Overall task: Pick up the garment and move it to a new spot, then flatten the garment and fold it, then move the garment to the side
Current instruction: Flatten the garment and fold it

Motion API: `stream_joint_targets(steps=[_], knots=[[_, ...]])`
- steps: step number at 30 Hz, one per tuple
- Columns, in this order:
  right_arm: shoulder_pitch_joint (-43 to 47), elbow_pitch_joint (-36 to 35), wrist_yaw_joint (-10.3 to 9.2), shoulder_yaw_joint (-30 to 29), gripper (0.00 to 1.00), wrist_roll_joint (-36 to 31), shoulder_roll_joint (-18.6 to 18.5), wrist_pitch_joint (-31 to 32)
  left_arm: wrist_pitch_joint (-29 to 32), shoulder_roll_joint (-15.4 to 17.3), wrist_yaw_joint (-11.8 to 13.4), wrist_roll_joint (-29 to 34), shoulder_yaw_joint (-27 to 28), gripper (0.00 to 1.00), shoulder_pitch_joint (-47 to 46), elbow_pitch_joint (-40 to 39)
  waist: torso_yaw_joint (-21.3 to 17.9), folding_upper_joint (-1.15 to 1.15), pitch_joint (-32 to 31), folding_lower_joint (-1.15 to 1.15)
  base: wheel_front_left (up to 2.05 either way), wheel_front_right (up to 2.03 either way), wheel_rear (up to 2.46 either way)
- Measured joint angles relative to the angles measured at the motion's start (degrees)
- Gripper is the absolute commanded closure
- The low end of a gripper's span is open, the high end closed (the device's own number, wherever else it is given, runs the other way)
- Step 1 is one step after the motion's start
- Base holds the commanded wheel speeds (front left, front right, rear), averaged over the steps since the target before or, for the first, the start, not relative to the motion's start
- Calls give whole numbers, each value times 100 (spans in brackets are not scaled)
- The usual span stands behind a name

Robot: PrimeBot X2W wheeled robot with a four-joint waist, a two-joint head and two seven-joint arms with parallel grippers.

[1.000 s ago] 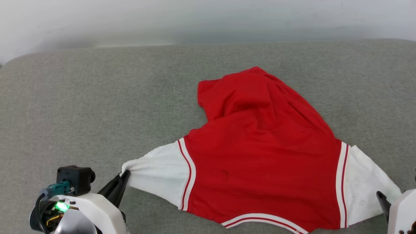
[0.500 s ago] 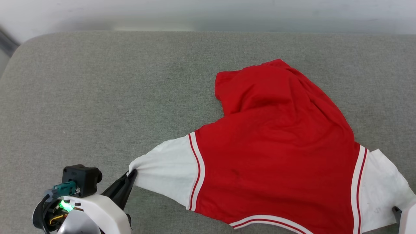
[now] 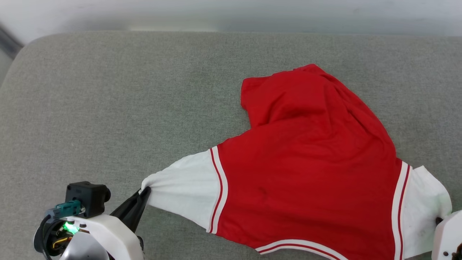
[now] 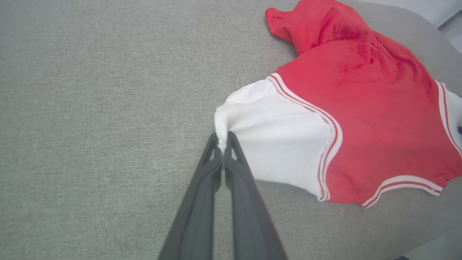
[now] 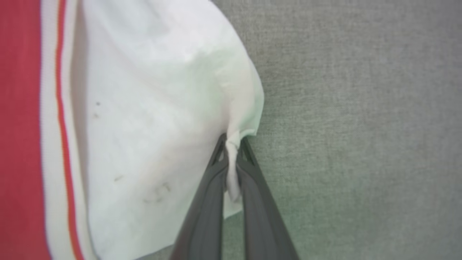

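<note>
Here, a red shirt (image 3: 306,173) with white sleeves is laid on the right half of a grey cushion (image 3: 108,108), its far end rumpled. The cuff of the left sleeve (image 3: 180,189) is pinched between the tightly pressed fingers of the left gripper (image 4: 223,139) at the near left, and the cuff of the right sleeve (image 5: 162,108) is clamped by the right gripper (image 5: 234,142) at the near right. The two sleeves are judged to be held so that the shirt can be lifted and drawn flat.
</note>
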Motion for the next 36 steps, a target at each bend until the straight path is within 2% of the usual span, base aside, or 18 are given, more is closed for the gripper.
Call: stream_joint_targets(steps=[4, 9, 10, 13, 19, 26, 31, 36], knots=[[-55, -177, 1, -13, 100, 163, -66, -198, -79, 9, -14, -76, 58, 100, 12, -34, -39, 0, -110, 0, 0, 0, 0], [-144, -878, 12, -59, 100, 611, -179, -311, -203, 129, -18, -100, 289, 100, 73, -252, -116, 0, -322, 0, 0, 0, 0], [-344, -1719, 11, -188, 100, 912, -454, -54, -257, 241, -78, -400, 670, 100, 49, -583, -221, 0, -581, 0, 0, 0, 0], [-633, -2191, 11, -265, 100, 1150, -542, 142, -260, 486, -103, -449, 1011, 100, -77, -757, -294, 0, -751, 0, 0, 0, 0], [-1107, -2914, 12, -285, 100, 1382, -982, 318, -350, 782, -144, -506, 1577, 100, -613, -1012, -416, 0, -1045, 0, 0, 0, 0], [-2040, -3173, 12, -248, 100, 1618, -998, 124, -465, 933, -96, -700, 2139, 100, -1433, -1236, -607, 0, -1207, 0, 0, 0, 0], [-2718, -3014, 12, 70, 100, 1679, -956, -21, -583, 1024, -34, -842, 2466, 100, -2067, -1415, -731, 0, -1171, 0, 0, 0, 0], [-3352, -2792, 12, 236, 100, 1615, -958, -224, -571, 1292, 14, -675, 2581, 100, -2646, -1340, -789, 0, -993, 0, 0, 0, 0]])
